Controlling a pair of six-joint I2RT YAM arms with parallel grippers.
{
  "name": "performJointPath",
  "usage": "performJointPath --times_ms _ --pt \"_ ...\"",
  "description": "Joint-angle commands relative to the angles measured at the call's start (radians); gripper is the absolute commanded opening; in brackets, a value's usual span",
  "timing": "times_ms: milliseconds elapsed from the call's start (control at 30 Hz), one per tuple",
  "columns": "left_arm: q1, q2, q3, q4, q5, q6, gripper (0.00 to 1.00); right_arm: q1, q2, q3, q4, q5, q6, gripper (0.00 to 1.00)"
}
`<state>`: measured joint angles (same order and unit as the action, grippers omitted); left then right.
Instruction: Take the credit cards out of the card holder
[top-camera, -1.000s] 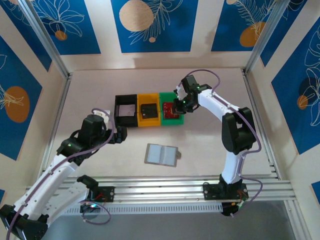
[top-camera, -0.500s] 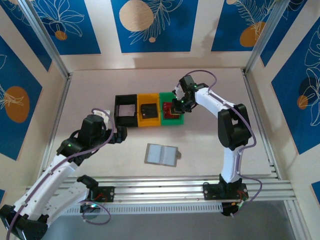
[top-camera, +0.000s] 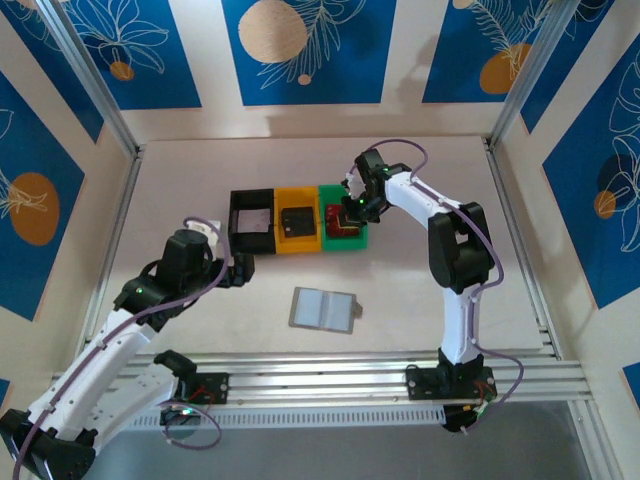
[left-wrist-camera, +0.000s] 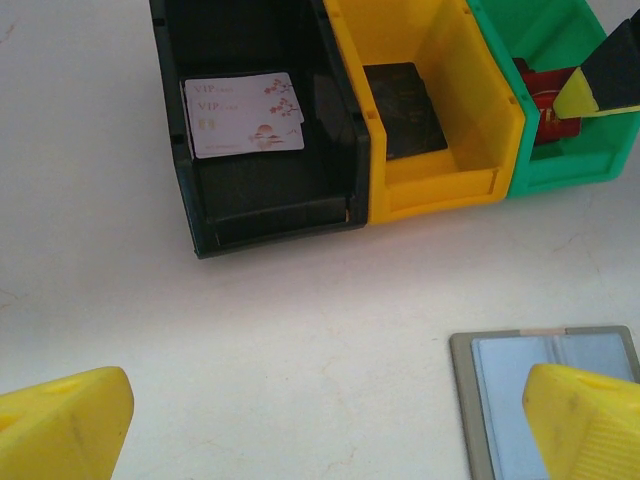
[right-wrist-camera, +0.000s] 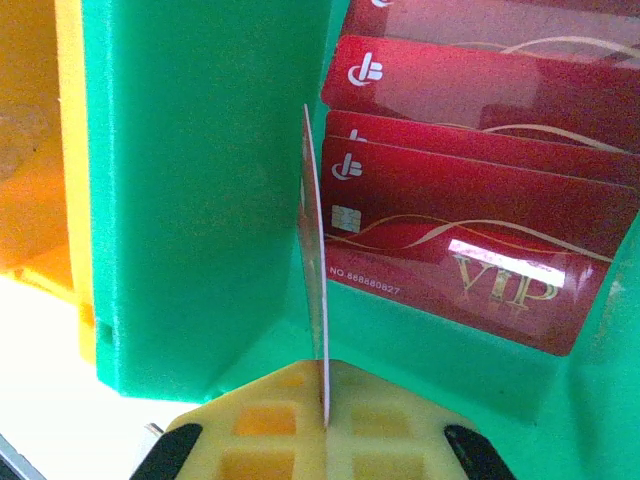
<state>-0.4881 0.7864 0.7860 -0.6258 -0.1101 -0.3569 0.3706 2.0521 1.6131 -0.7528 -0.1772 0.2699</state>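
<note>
A thin card is gripped on its edge by the right gripper, which is shut tight on it. The card is stood up inside the green bin. Red cards are laid flat just ahead of this gripper, to the right of the gripped card. The left gripper is spread wide, and nothing is held in it. The card holder is laid open on the table, close by its right finger. A black bin and a yellow bin are set farther ahead of it.
</note>
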Motion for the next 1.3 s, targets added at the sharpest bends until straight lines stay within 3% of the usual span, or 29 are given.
performJointPath --times_ms 0,533,1267 --pt "0.009 -0.01 -0.007 0.013 0.001 0.019 1.0 -0.005 0.024 0.029 -0.038 -0.025 -0.016 0.0" --pt "0.01 -0.007 -0.009 0.014 0.007 0.021 1.0 -0.013 0.066 0.084 -0.083 -0.003 -0.014 0.12" --pt "0.009 -0.006 -0.01 0.014 0.009 0.019 1.0 -0.017 0.081 0.143 -0.126 0.035 -0.001 0.16"
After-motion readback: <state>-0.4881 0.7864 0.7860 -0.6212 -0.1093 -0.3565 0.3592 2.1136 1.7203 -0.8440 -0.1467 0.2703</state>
